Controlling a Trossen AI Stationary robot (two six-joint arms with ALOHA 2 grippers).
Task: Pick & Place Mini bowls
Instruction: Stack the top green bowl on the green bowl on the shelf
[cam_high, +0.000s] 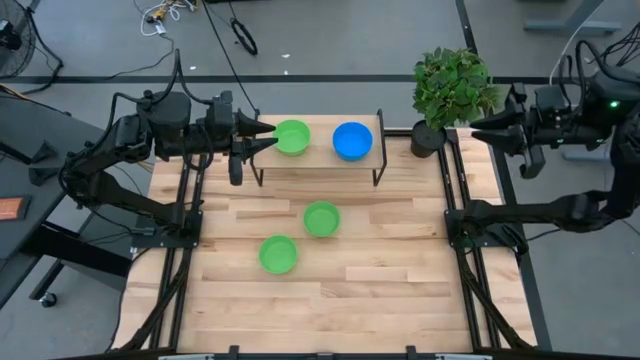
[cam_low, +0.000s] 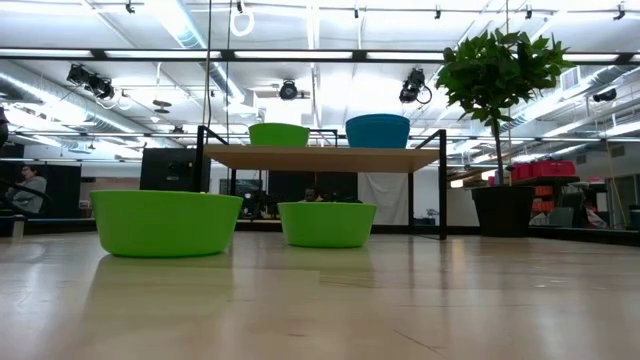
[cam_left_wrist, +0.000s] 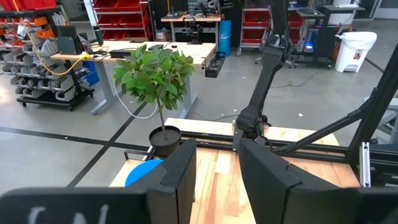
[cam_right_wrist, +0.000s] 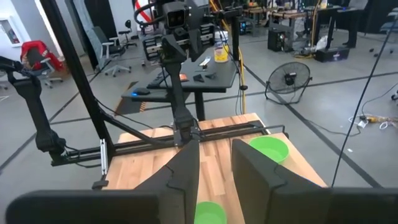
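- My left claw (cam_high: 268, 137), fingers parted and empty, hovers in the upper left, beside the shelf's green bowl (cam_high: 292, 137).
- I should approach its rim slowly.
- My right claw (cam_high: 478, 124), also parted, waits upper right.

Grey workshop floor (cam_high: 330, 40), strip-lit ceiling (cam_low: 300, 75), red shelving (cam_left_wrist: 115, 15).

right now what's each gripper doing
left gripper: open, holding nothing, beside the green bowl on the shelf.
right gripper: open, empty, near the plant.
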